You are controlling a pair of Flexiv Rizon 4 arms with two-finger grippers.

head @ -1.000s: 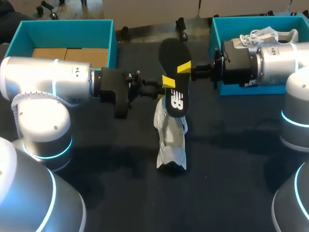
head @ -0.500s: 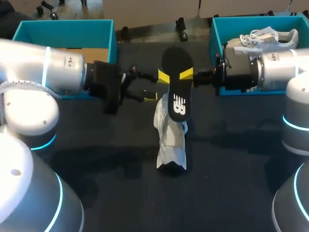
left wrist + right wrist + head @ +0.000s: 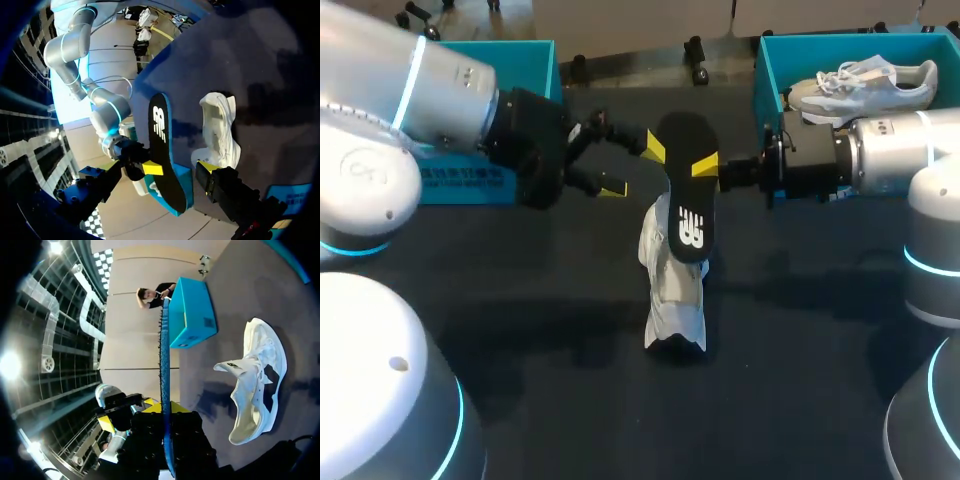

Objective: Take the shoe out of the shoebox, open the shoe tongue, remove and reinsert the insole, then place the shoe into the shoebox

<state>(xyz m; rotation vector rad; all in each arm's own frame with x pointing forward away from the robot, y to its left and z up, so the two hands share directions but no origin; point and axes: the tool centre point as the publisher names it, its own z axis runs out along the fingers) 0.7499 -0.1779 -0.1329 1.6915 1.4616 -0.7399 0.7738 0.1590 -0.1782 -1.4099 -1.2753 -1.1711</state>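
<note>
One white shoe (image 3: 675, 290) is seen lying on the dark counter (image 3: 800, 330), nearest of all; no shift from the earlier frames can be made out. Just beyond it the black insole (image 3: 688, 205) is held flat over the shoe's far end by the right end effector (image 3: 703, 166), which is clamped on the insole's right rim as it was a second ago. In the right wrist view the insole is seen edge-on between the fingers. Whether the insole's near end touches the shoe cannot be told. The right arm has been lowered a little, so that a second shoe (image 3: 865, 85) lying in the right shoebox (image 3: 770, 70) at the far right is now uncovered. To the left of the insole, the left end effector (image 3: 634, 169) is spread wide and nothing is gripped by it. A second ago its tips were at the insole; since then the fingers have been opened and the arm pulled away to the left and farther back. At the far left, the left shoebox (image 3: 535, 60) is partly covered by the left arm.
</note>
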